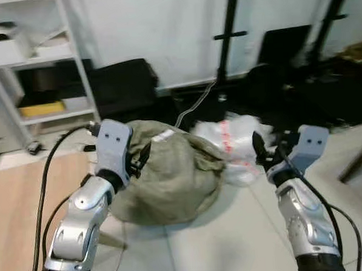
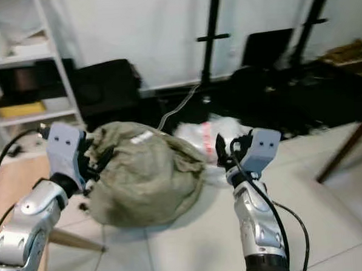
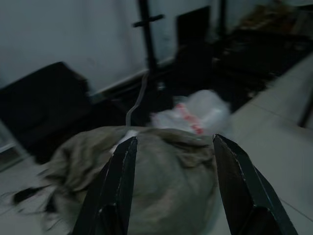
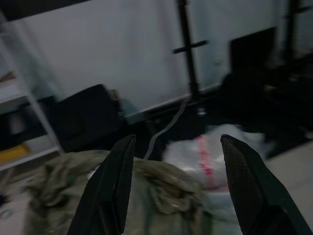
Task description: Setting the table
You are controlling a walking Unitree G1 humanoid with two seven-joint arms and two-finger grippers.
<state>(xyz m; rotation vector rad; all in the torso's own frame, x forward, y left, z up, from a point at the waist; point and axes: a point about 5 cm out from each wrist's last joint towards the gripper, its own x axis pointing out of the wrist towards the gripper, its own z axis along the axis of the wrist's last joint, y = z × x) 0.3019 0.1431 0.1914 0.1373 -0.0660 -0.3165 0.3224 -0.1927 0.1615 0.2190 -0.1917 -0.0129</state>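
Both grippers — left (image 3: 171, 188), right (image 4: 178, 188) — spread wide, empty, above a seemingly cloth olive sack (image 1: 171, 172).

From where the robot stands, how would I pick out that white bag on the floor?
Start at the white wall with the black stands, then drop to the pale tiled floor before it. There a big olive-green cloth sack sits slumped; the white plastic bag lies just behind it, toward the robot's right. It is the crinkly, shiny one with red printing.
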